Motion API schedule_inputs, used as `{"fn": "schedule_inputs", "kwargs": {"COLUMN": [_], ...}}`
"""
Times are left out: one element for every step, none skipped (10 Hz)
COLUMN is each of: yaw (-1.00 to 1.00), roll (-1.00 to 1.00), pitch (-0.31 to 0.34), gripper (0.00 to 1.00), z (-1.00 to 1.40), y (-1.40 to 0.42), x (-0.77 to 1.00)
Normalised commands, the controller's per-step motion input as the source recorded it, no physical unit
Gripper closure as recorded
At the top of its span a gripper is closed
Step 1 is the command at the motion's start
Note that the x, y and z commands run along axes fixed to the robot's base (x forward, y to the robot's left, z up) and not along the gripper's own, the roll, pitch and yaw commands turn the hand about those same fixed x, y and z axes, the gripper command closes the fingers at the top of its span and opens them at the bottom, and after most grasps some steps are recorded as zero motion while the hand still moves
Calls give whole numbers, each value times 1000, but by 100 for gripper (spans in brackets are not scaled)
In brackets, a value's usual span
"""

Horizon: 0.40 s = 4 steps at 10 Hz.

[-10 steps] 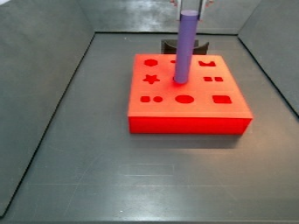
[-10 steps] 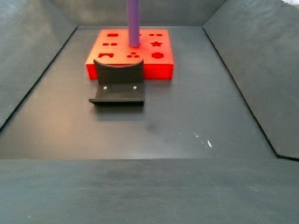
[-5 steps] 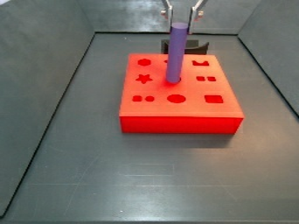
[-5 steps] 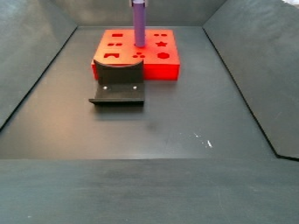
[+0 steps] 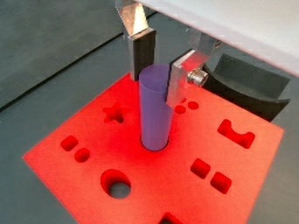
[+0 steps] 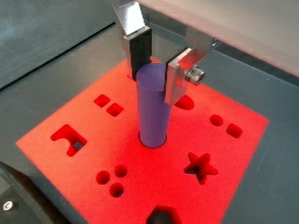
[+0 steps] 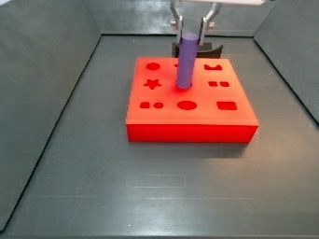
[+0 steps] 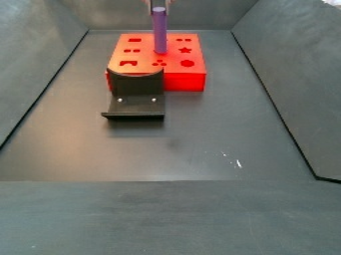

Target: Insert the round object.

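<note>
The gripper [image 5: 155, 63] is hanging over the red block [image 7: 187, 101], its fingers [image 6: 136, 46] pinching the peg [image 5: 156, 112] near its top. The peg is standing upright, its lower end in the block's middle hole. It looks rigid, light and smooth (likely slippery), so gripping high seems apt.

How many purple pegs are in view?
1. The purple peg stands upright at the middle of the red block, with its top between the fingers of the gripper above the block. No others show. It is unclear whether the fingers clamp it.
</note>
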Motion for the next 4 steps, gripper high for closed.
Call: {"fn": "schedule_inputs", "kwargs": {"yaw": [0, 0, 0, 0], "roll": [26, 37, 0, 0], "pitch": [0, 0, -9, 0], "gripper": [100, 100, 100, 100], "z": [-497, -391, 0, 0], "y": [0, -11, 0, 0], "x": [0, 0, -9, 0]}}
